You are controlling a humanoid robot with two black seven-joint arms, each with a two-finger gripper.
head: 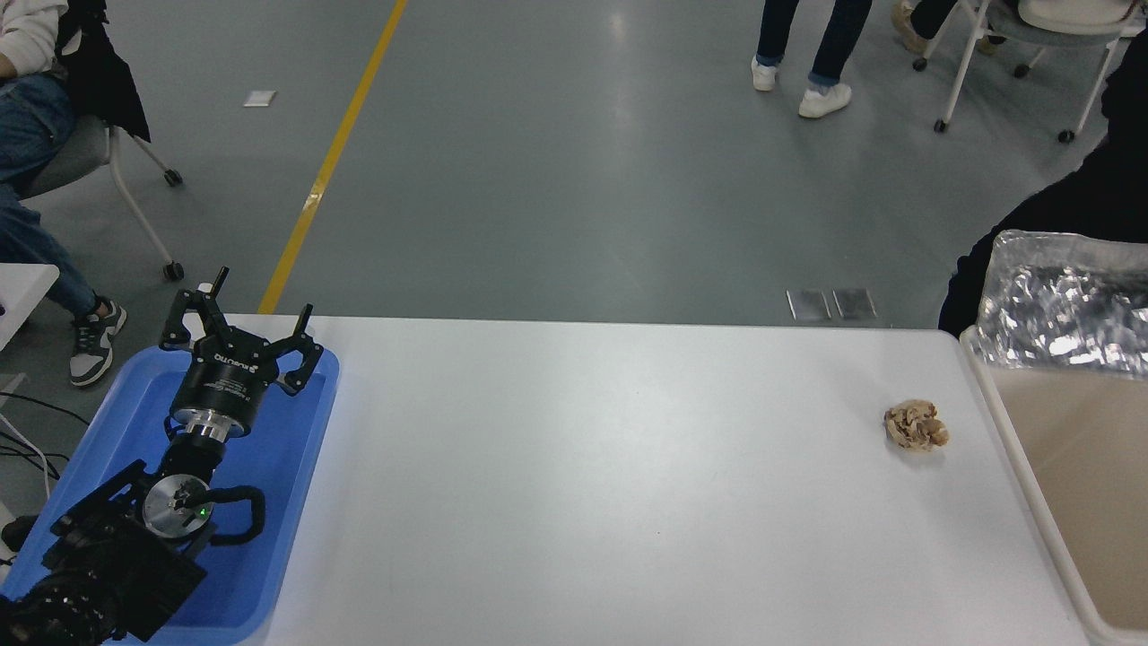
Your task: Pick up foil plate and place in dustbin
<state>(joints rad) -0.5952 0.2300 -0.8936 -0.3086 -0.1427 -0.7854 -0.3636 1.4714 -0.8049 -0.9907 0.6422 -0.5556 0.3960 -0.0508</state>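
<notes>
The crinkled, shiny silver aluminium-foil plate (1063, 314) hangs at the far right, over the far end of the large cream-beige plastic dustbin (1013, 431), whose thick rounded rim runs along the white table's (610, 484) right edge. Only part of the plate shows, as the picture's right edge cuts it off. The right gripper holding it is out of view, so whether it is open or closed cannot be told; only a person in black clothing (1076, 197) shows behind the plate. A small crumpled beige-brown paper ball (916, 424) lies on the table near its right edge, just beside the dustbin's rim but not touching it. At the table's near left corner sits a shallow blue plastic tray (296, 467); the left arm is parked over it, its black left gripper (238, 325) with fingers spread open, holding nothing, near the tray's far edge. Beyond the table, a person's legs in white shoes (803, 94) stand on the grey floor.
</notes>
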